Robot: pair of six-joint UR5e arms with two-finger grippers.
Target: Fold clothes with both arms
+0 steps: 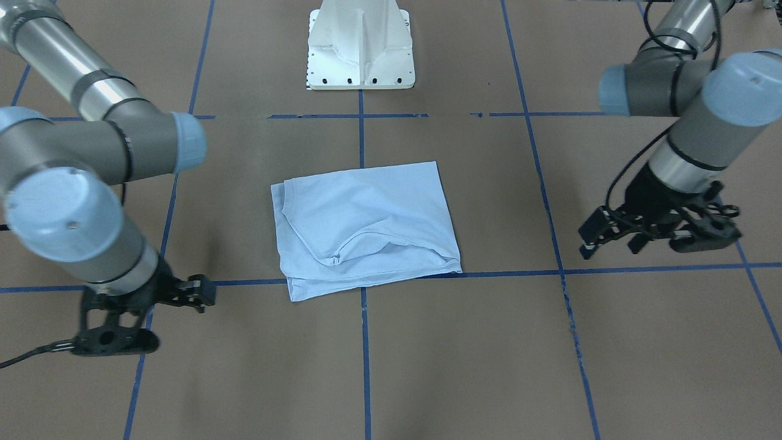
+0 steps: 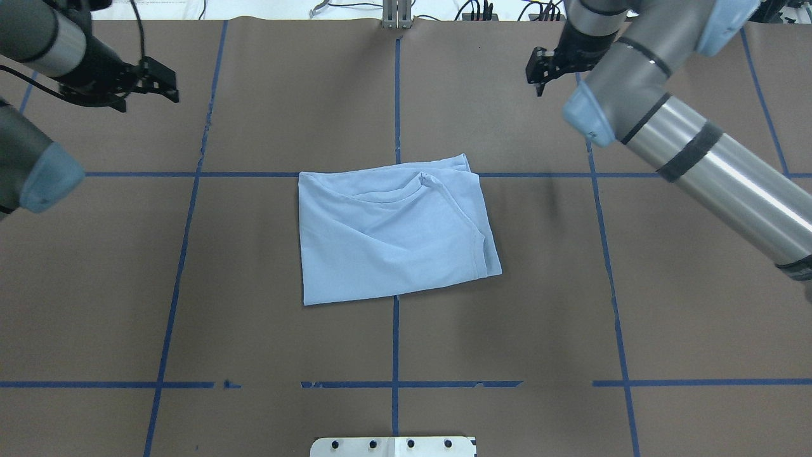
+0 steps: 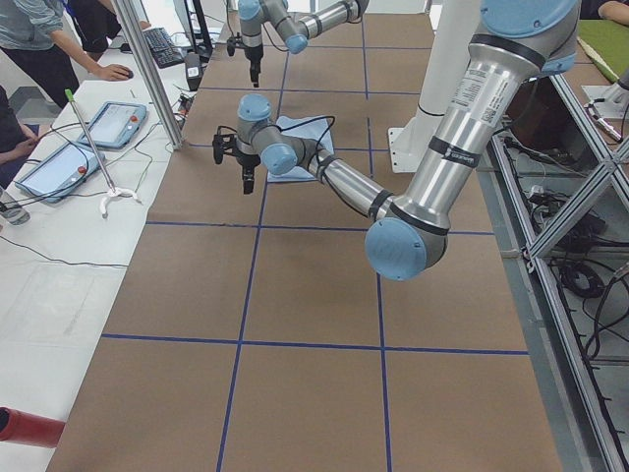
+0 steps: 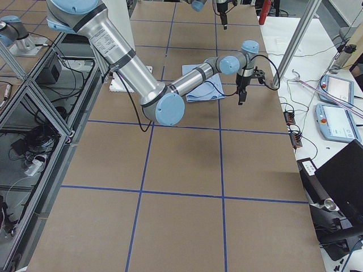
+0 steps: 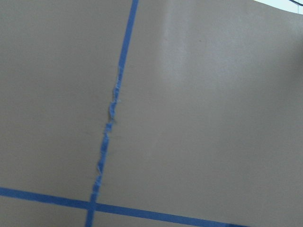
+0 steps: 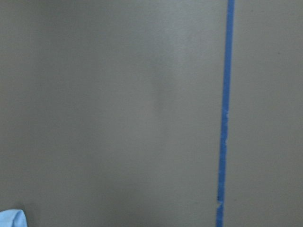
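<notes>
The T-shirt lies in the middle of the surface, already doubled into a compact rectangle, and I hold none of it. My left fingers hang spread wide and empty above bare surface toward the far-left corner. My right fingers hang toward the far edge on my right side, spread wide and empty too. I judge the folding done or nearly so, with both arms drawn off the cloth.

If one more fold is wanted, it calls for both arms to come in together and pinch two corners of one edge through all the layers. The edge on my left is a clean crease. The edge on my right is a stack of hems that do not quite line up, so a shallow pinch there could miss the lower layers. A small pucker sits near the far-right corner of the shirt and may need smoothing.

Room is generous: bare surface crossed by blue tape lines surrounds the shirt. The white pedestal base stands well apart at the near edge.
</notes>
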